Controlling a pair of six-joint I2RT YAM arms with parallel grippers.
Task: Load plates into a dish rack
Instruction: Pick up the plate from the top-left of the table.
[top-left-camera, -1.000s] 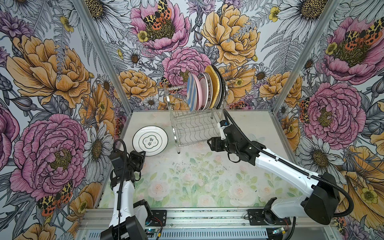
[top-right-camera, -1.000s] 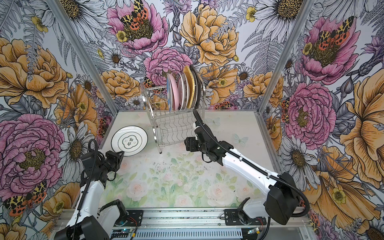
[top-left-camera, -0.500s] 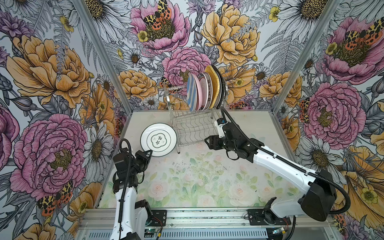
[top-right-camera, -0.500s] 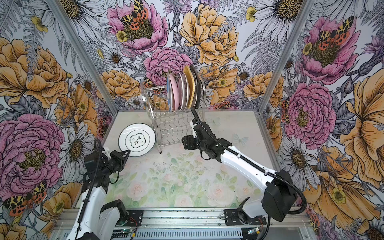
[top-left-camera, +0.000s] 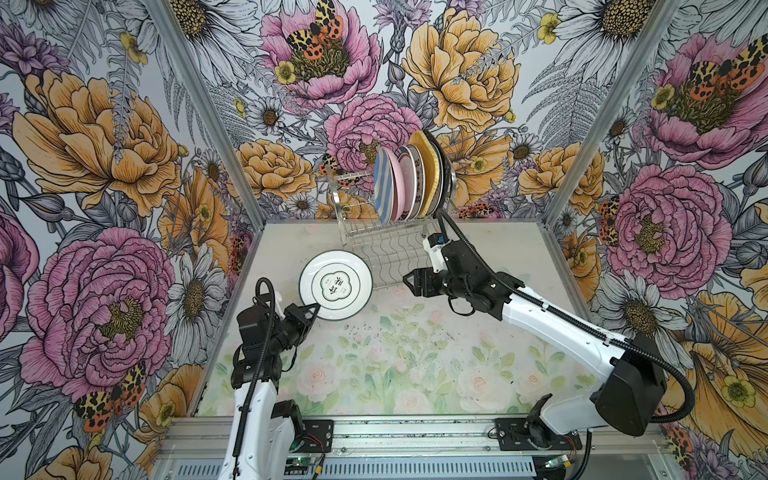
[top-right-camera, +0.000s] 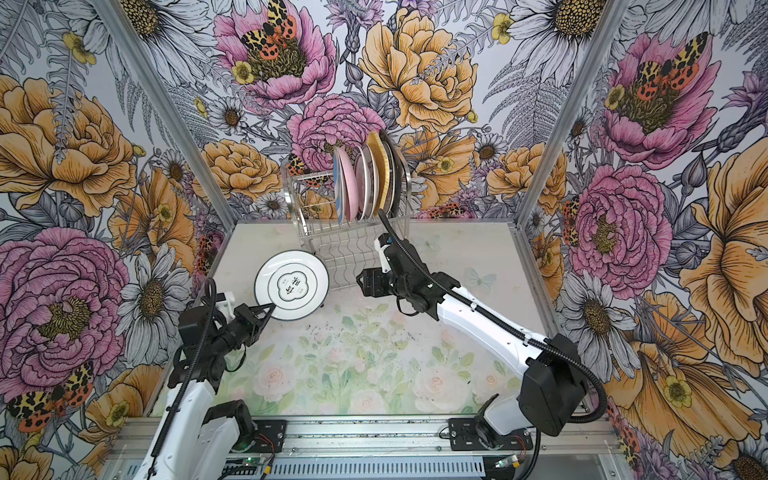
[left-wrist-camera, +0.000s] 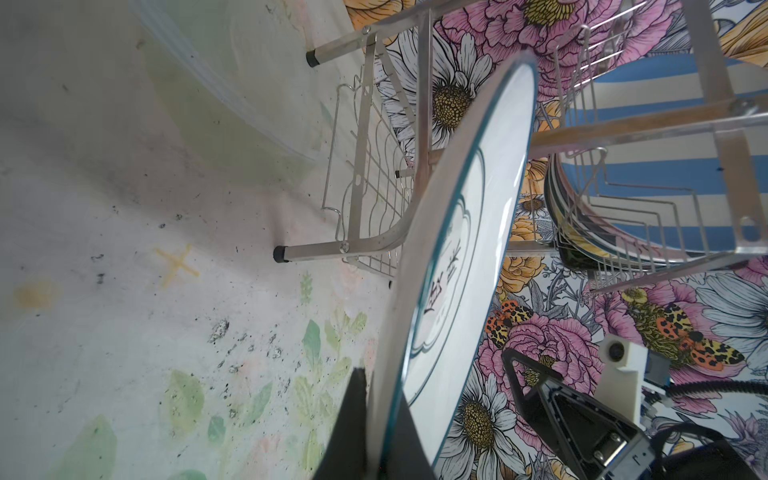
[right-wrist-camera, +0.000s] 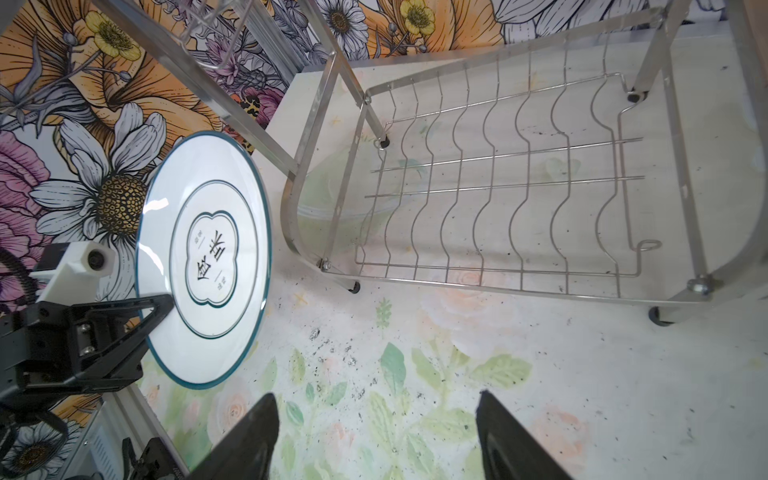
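We see left gripper (top-left-camera: 315, 308) clamped on white plate (top-left-camera: 336, 284) rim beside dish rack (top-left-camera: 388, 246); right gripper (top-left-camera: 408, 283) spread, empty.

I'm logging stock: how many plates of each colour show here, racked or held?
Blue-white striped round plate: 1
Pink round plate: 1
White round plates with dark trim: 3 (two racked, one in left gripper)
Yellow square plate: 1
Black plate: 1
Total: at least 7; tight packing may hide more.
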